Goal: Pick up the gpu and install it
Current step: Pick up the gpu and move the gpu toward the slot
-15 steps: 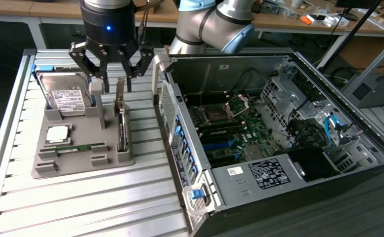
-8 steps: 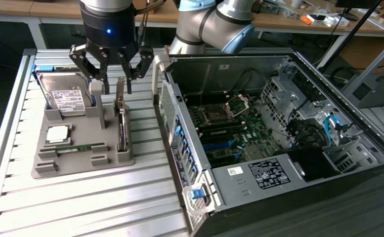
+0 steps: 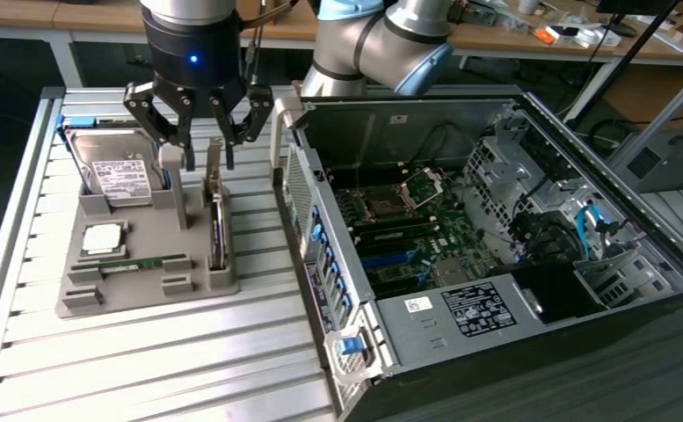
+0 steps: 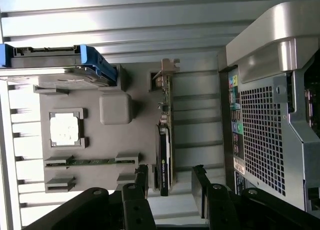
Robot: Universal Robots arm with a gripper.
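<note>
In the exterior view the gripper (image 3: 208, 158) hangs over the far end of a gray holder (image 3: 141, 294), fingers spread apart and closed on nothing. The gpu (image 3: 215, 215) stands on its long edge in a slot along the holder's edge nearest the open computer case (image 3: 306, 202), its far end rising between the spread fingers. The holder lies toward the far edge of the slatted surface (image 3: 141, 369), on the exterior view's left. The case fills the right side, and only a thin strip of slats separates the two. A hard drive (image 3: 119, 171), a processor chip (image 3: 103, 237) and a RAM stick (image 3: 141, 264) sit in the holder's other recesses. Toward the surface's near edge the slats lie bare — plenty of room there.

In the wrist view the gpu (image 4: 165, 140) runs edge-up away from the gripper (image 4: 170, 172), silver bracket at the far end. The two dark fingers (image 4: 141, 182) straddle its near end — a gap shows on each side. The case's perforated wall (image 4: 265, 130) stands just beside the holder's (image 4: 195, 120) edge.
</note>
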